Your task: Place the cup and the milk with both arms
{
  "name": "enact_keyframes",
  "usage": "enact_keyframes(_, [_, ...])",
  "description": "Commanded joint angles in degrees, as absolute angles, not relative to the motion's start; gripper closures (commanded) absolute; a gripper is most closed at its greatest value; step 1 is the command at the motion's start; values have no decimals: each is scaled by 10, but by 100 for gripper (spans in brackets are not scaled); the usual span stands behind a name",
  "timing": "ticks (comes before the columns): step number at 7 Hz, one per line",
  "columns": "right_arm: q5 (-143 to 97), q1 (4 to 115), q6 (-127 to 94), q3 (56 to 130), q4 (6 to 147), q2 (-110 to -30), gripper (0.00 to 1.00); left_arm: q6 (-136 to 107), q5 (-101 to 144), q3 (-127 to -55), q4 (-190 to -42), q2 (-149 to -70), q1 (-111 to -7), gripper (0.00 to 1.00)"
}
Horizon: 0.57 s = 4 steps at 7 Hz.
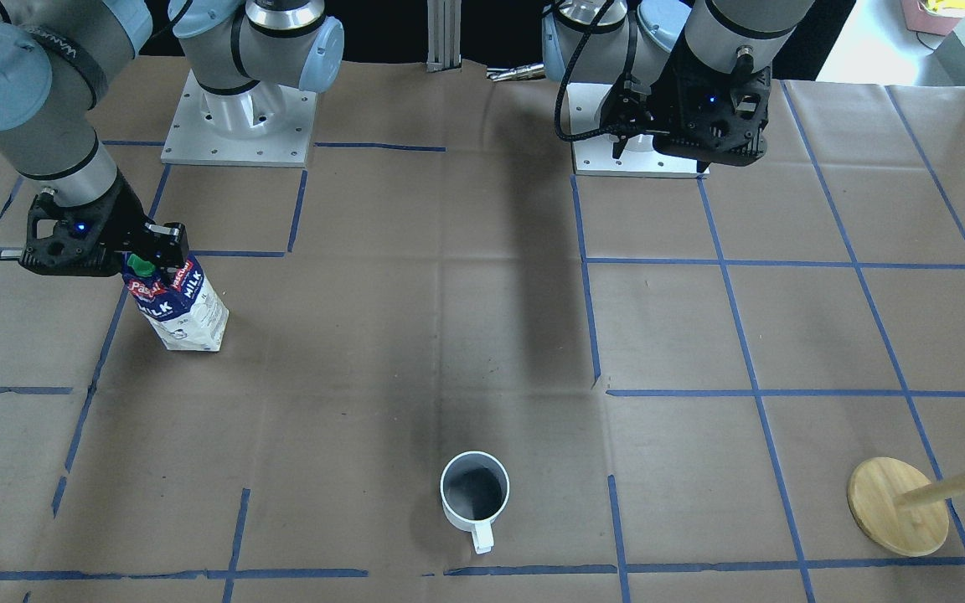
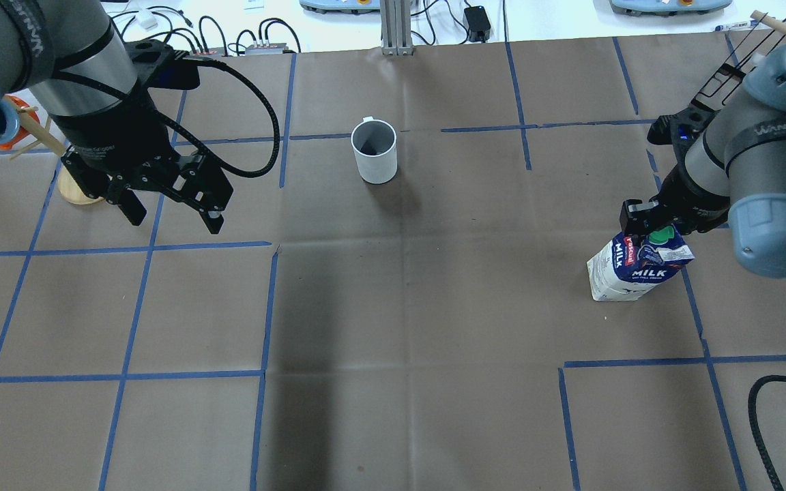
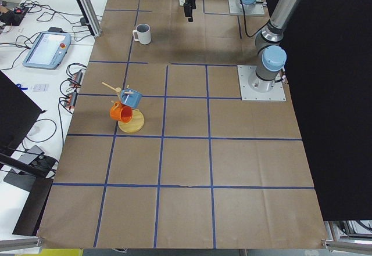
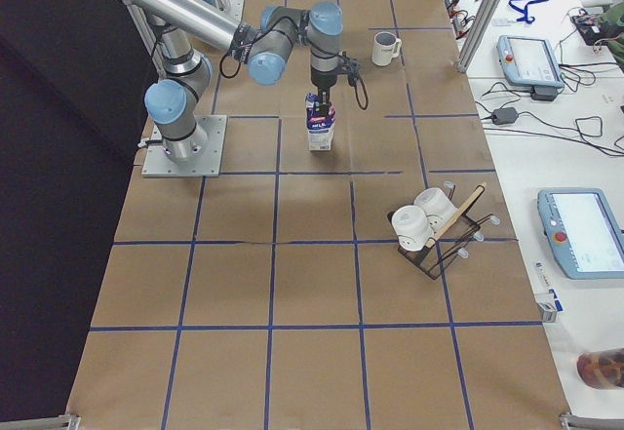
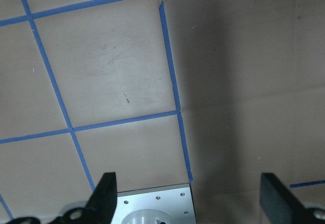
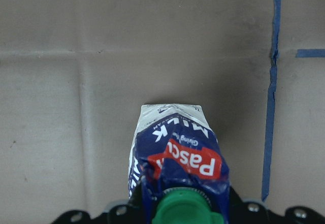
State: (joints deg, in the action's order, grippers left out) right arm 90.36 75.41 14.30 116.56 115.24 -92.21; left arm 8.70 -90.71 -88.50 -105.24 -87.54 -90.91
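At frame right the right gripper (image 2: pixel 656 228) clamps the milk (image 2: pixel 628 271) by its top, seemingly just grasping it. The left gripper (image 2: pixel 175 219), jaws apart at upper left, next needs the cup (image 2: pixel 374 155).

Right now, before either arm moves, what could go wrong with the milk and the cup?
1. The right hand pinches the milk only at its top, by the green cap; the carton could swing or slip when carried.
2. The left hand is open and well apart from the cup, which stands free; a misjudged approach may knock it over.
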Motion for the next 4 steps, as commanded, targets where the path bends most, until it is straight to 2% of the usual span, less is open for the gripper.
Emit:
enact_keyframes(1, [908, 754, 142, 1138, 1145, -923, 57, 88, -908, -885, -1052, -875, -910, 0])
enact_keyframes(4, [903, 758, 141, 1041, 1063, -900, 57, 88, -908, -884, -1052, -875, -910, 0])
